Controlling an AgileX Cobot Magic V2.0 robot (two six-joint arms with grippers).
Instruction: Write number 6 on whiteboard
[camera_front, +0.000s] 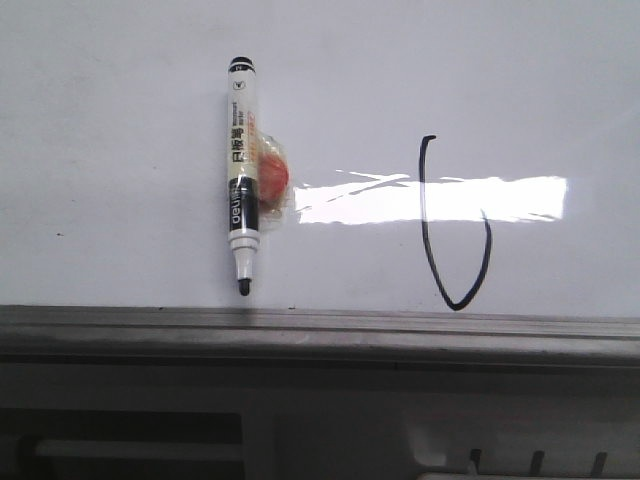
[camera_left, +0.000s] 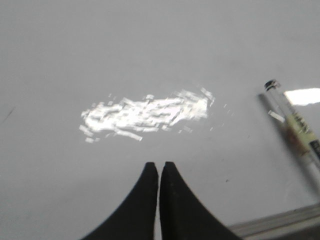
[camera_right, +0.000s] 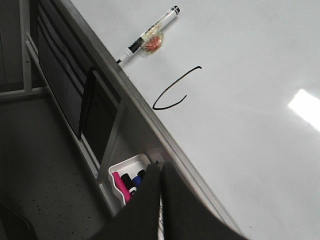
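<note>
Front view: the whiteboard (camera_front: 120, 120) fills the upper part of the frame, its grey rim running along the lower edge. The number 6 (camera_front: 452, 230) sits at about 3 o'clock from frame centre, just above the rim: a tall stroke with a small hook at its top, and a pointed U-shaped curl at the bottom that is not closed into a loop. A bright glare streak (camera_front: 430, 198) crosses the stroke. The marker pen (camera_front: 241, 178) lies at roughly 9 o'clock from the stroke, well apart from it, uncapped tip pointing to 6 o'clock, with a reddish object in clear wrap (camera_front: 272, 175) touching its barrel (identity of this object not determinable). No gripper appears in this view. Left wrist view: left gripper (camera_left: 159, 170) has its fingers pressed together, nothing between them, hovering over bare board near a patch of glare; the pen (camera_left: 292, 127) lies toward 3 o'clock of the fingertips, and the stroke is not visible here. Right wrist view: right gripper (camera_right: 160, 172) also has its fingers pressed together and holds nothing; it sits off the board edge, beside a white tray of markers (camera_right: 125, 180). The stroke (camera_right: 175, 90) lies at about 12 o'clock from these fingertips, well apart.
</note>
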